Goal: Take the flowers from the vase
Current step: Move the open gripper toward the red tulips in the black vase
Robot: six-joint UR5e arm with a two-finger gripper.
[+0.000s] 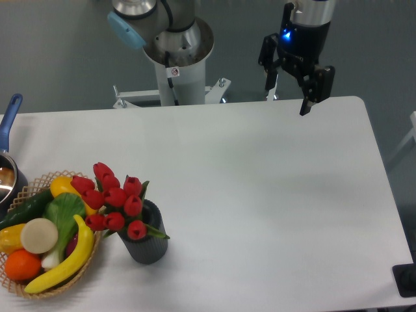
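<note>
White and matte, the table fills most of the view, with rounded far corners and a grey floor beyond it, where the arm's pale pedestal stands on a bolted base plate just past the far edge. A small round sticker with a red ring sits on the pedestal, too small to read; a blue light glows on the gripper's wrist housing. The gripper hangs above the far right part of the table, well apart from everything on it, its two dark fingers spread wide and holding nothing. At the near left the vase stands upright on the table, dark grey and ribbed, with the flowers still in it: red closed buds leaning left over green leaves, their stems hidden inside the vase. Touching or just beside the vase on its left is a wicker basket of fruit and vegetables, including a banana, an orange and a cucumber, partly cut off by the frame's lower left corner. A blue-handled metal pot is cut off at the left edge, and a dark object at the lower right corner is mostly out of frame
</note>
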